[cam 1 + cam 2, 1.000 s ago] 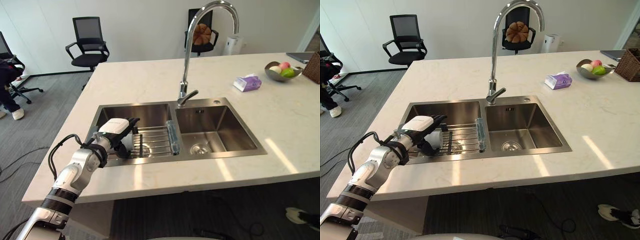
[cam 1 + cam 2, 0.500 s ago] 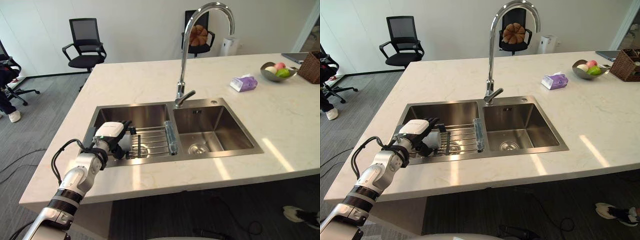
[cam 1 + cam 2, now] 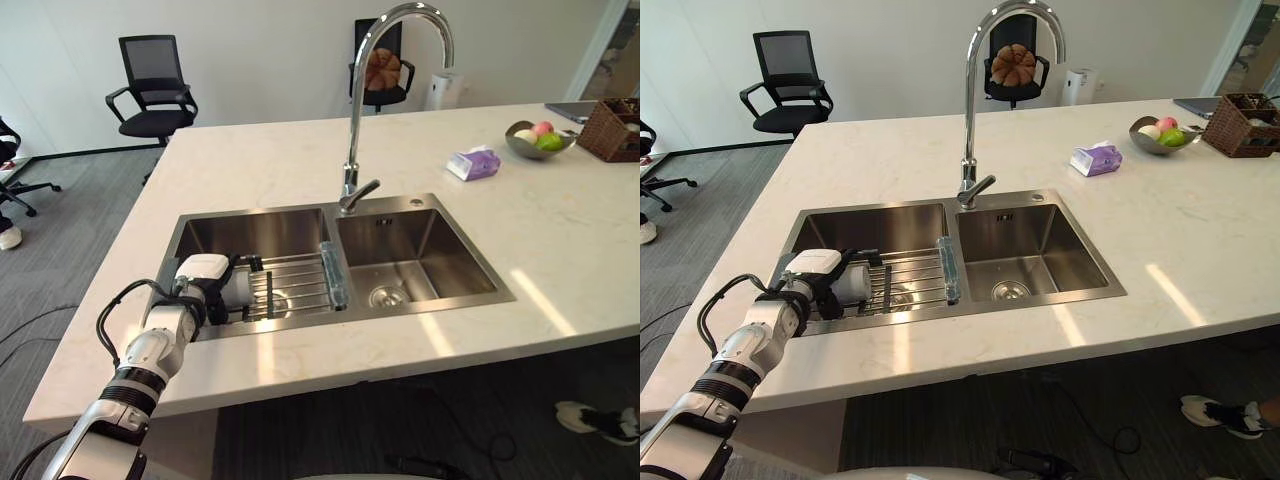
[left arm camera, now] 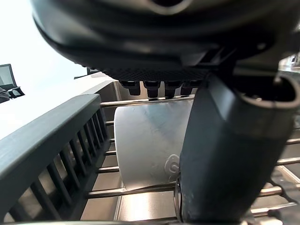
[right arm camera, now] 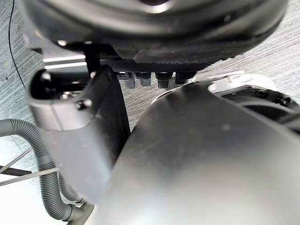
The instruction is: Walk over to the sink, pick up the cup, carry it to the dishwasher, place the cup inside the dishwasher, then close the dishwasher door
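Reaching into the left basin of the sink [image 3: 250, 222], the left hand [image 3: 203, 272] sits at about 8 o'clock on the bench [image 3: 280, 160]. Its fingers stretch loosely over the top of the cup [image 3: 238, 288] and its thumb [image 4: 225, 154] comes down across the cup's near side, so the hand is spread round the cup with no squeeze to be seen. The pale cup lies on its side on the wire rack [image 3: 300, 280], just beside the palm at the hand's 3 o'clock. Past the rack, the tall tap [image 3: 352, 120] rises near the bench's centre. A purple tissue pack [image 3: 472, 163], a fruit bowl [image 3: 538, 140] and a wicker basket [image 3: 612, 128] stand toward 2 o'clock. The right hand [image 5: 79, 136] hangs over grey carpet [image 5: 281, 56]; it is spread.
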